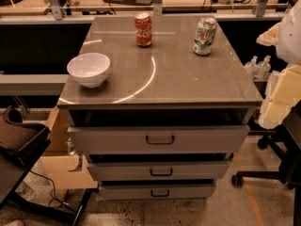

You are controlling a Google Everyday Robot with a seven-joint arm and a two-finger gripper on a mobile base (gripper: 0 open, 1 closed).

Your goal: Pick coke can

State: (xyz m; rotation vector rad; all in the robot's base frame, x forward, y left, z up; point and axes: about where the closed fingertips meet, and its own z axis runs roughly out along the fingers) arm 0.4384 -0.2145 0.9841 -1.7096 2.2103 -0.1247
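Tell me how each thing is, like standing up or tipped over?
Coke can: standing upright, not held.
Green can: standing upright.
Bowl: right way up, empty.
Drawers: three, cannot tell if fully shut.
Gripper: partly in view.

Item: one arm (290, 36), pale white to cream, entering at the right edge of the view. It runs downward from a rounded white upper part near the top right corner to a blocky, cream-yellow lower section at mid-height. Gripper (278, 102): taken to be that lower cream section, hanging at the far right with its end pointing down and slightly left. It is partly cut off by the edge of the view, and where it joins the arm cannot be told apart; its state cannot be read.
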